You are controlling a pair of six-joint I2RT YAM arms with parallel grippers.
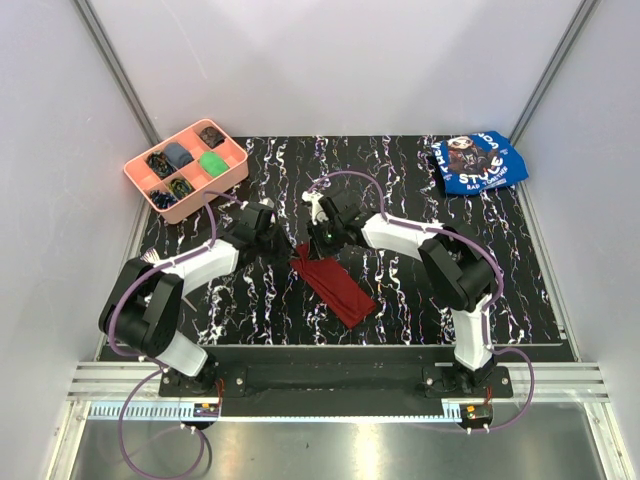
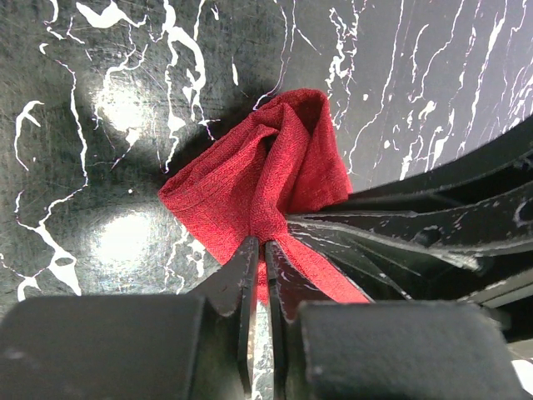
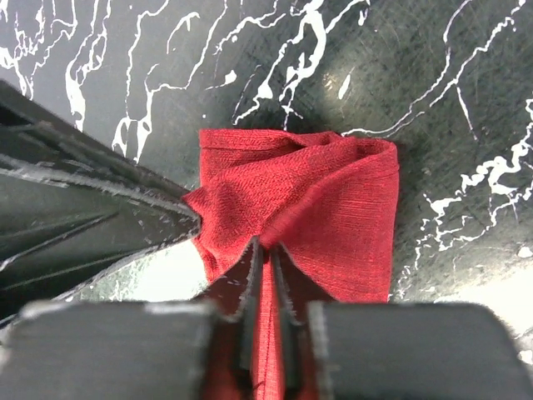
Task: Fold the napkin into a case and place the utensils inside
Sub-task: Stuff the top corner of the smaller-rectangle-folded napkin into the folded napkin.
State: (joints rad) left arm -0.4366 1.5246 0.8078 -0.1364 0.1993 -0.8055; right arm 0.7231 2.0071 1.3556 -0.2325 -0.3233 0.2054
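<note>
Pinching the same end of the napkin [image 1: 336,287], the left fingers [image 2: 246,275] and the right fingers [image 3: 250,283] are each closed down to a sliver with red cloth caught in the gap. They face each other across that end, close enough that each wrist view shows the other arm's dark fingers just beside its own.

The napkin is a narrow folded strip near the middle of the worktop [image 1: 500,260]. Its long axis runs aslant, from the held end down toward the near edge and a little toward the near-right corner. The rest of the strip lies flat on the near side of both grips. By my judgement, any next fold has to carry the held end along that axis, and neither arm is clearly nearer.

From above, the two wrists cover the held end. The cloth bunches there, so how many layers each grip has cannot be told. A pale fork-like utensil can be made out at the left of the worktop, partly under the left arm.
</note>
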